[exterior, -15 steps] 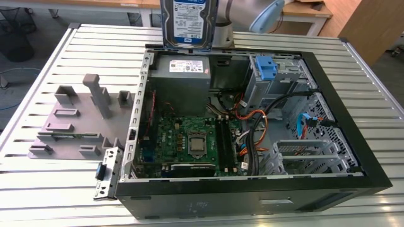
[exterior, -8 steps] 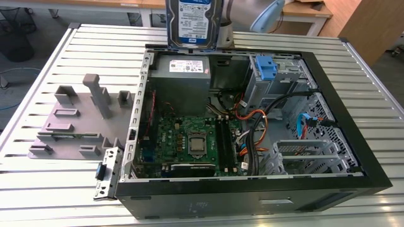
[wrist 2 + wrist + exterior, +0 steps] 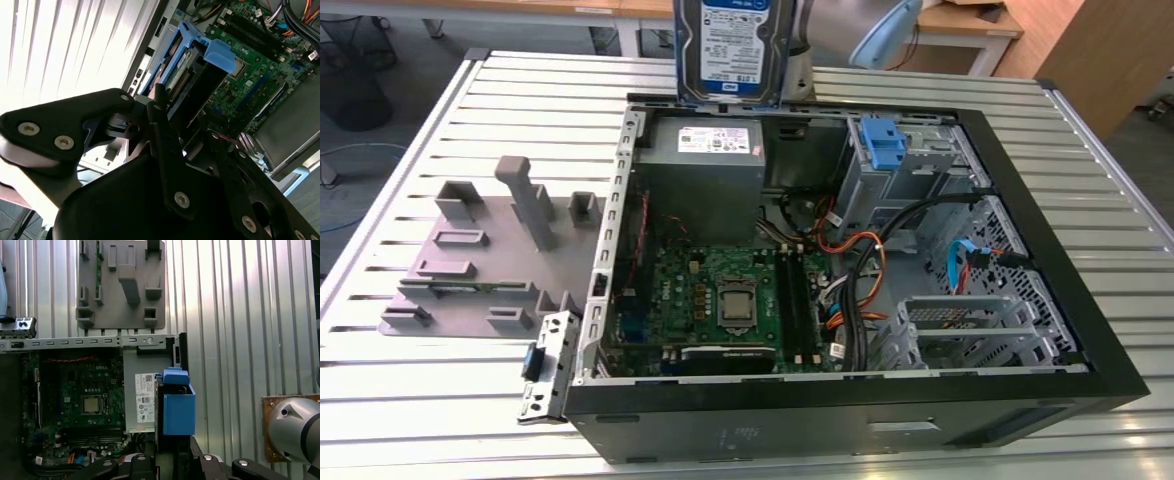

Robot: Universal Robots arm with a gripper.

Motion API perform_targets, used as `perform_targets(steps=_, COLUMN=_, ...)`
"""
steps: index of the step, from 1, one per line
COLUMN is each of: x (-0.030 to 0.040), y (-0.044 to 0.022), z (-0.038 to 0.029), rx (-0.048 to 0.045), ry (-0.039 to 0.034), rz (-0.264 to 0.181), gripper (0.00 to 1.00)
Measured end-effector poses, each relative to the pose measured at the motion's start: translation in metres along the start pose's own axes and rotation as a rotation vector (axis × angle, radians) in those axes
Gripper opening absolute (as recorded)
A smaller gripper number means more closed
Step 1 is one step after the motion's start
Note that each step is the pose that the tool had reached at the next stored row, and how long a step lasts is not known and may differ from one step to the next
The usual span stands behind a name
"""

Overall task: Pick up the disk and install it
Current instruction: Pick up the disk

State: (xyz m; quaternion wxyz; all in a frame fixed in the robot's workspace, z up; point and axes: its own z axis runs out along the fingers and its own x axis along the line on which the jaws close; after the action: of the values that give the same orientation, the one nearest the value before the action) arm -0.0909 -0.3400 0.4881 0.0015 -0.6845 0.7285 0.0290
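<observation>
The fingers point(image 3: 162, 130) pinch the disk point(image 3: 182, 67) between them in the second wrist view, with the motherboard point(image 3: 255, 55) beyond it. In the first wrist view the gripper point(image 3: 172, 460) holds the disk point(image 3: 178, 407) edge-on over the power-supply box point(image 3: 142, 400), just beside the case wall. In the exterior view the disk point(image 3: 734, 45) hangs upright above the case point(image 3: 787, 435) edge nearest the power-supply box. Loose cables point(image 3: 867, 250) cross between the motherboard and the drive cage point(image 3: 961, 335).

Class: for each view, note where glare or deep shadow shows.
Second wrist view: glare bleaches the slatted table white. First wrist view: light is even over the table, the motherboard sits dimmer inside the case. Exterior view: the disk is evenly lit; the case interior lies in soft shade.
</observation>
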Motion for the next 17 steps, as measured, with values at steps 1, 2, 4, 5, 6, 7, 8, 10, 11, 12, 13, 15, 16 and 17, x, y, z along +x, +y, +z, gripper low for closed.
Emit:
perform_targets(steps=1, x=0.001, y=-0.0001, z=-0.0001, rx=-0.0001, ry=0.0, rz=0.0, gripper=0.35)
perform_targets(steps=2, x=0.0021, y=-0.0001, z=-0.0001, rx=0.0, ry=0.0001, rz=0.0, gripper=0.35)
perform_targets(steps=4, x=0.0048, y=-0.0003, z=-0.0002, rx=0.0, ry=0.0, rz=0.0, gripper=0.35)
perform_targets(steps=5, x=0.0063, y=-0.0004, z=-0.0002, rx=0.0, ry=0.0, rz=0.0, gripper=0.35)
perform_targets(steps=6, x=0.0078, y=-0.0005, z=-0.0003, rx=0.0, ry=-0.0001, rz=0.0, gripper=0.35)
perform_targets(steps=7, x=0.0094, y=-0.0006, z=-0.0004, rx=-0.0001, ry=0.0, rz=0.0, gripper=0.35)
perform_targets(steps=8, x=0.0109, y=-0.0007, z=-0.0004, rx=-0.0001, ry=0.0001, rz=0.0, gripper=0.35)
perform_targets(steps=10, x=0.014, y=-0.0009, z=-0.0005, rx=0.0, ry=0.0, rz=0.0, gripper=0.35)
perform_targets(steps=11, x=0.0156, y=-0.0009, z=-0.0006, rx=0.0, ry=0.0, rz=0.0, gripper=0.35)
perform_targets(steps=12, x=0.0172, y=-0.0011, z=-0.0006, rx=0.0, ry=0.0, rz=0.0, gripper=0.35)
perform_targets(steps=13, x=0.019, y=-0.0011, z=-0.0007, rx=0.0, ry=0.0, rz=0.0, gripper=0.35)
perform_targets(steps=15, x=0.0218, y=-0.0013, z=-0.0009, rx=-0.0001, ry=0.0001, rz=0.0, gripper=0.35)
perform_targets(steps=16, x=0.0231, y=-0.0014, z=-0.0009, rx=-0.0001, ry=0.0001, rz=0.0, gripper=0.35)
perform_targets(steps=17, x=0.0243, y=-0.0015, z=-0.001, rx=-0.0001, ry=0.0001, rz=0.0, gripper=0.35)
